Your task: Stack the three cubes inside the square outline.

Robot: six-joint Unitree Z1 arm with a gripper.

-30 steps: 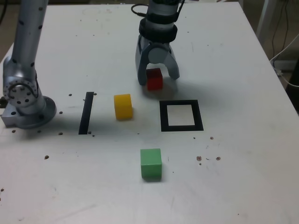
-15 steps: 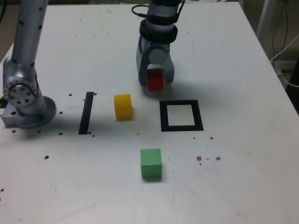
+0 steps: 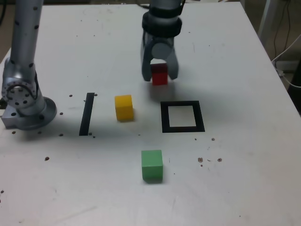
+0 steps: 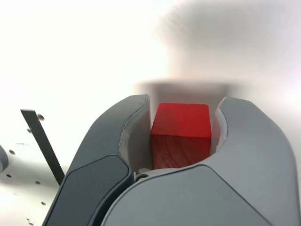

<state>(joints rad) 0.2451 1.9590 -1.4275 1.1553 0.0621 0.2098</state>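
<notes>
Jaws clamped on the red cube [image 3: 160,76], one curved finger [image 4: 120,141] pressed to each side of it, and the wrist view shows the block wedged deep between them. The gripper [image 3: 160,75] hangs straight down, and the cube seems to ride just clear of the white counter [image 3: 235,70], though the gap is hard to judge from this angle. Just in front sits the square outline [image 3: 182,117], white centre bare. To the exterior view's left of it, the yellow cube [image 3: 124,107], then the black tape strip [image 3: 87,113]. The green cube [image 3: 152,165] sits nearest the camera, well apart.
</notes>
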